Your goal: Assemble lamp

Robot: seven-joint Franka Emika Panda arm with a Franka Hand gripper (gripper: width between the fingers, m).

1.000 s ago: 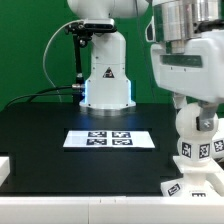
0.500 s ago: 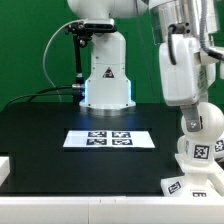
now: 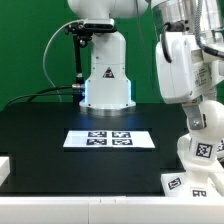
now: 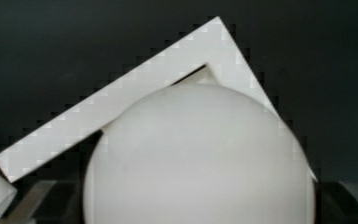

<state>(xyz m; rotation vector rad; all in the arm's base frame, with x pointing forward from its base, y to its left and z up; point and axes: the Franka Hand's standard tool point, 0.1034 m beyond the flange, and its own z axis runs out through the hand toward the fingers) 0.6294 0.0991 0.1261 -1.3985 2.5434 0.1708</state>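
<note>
Gripper (image 3: 204, 108): at the exterior view's right, closed on the bulb.
Bulb (image 3: 212, 122): round, white, seated atop the base.
Base (image 3: 206, 152): blocky, tagged, well to the exterior view's right of the marker board (image 3: 109, 139).
Table (image 3: 60, 125): black, under the board.
</note>
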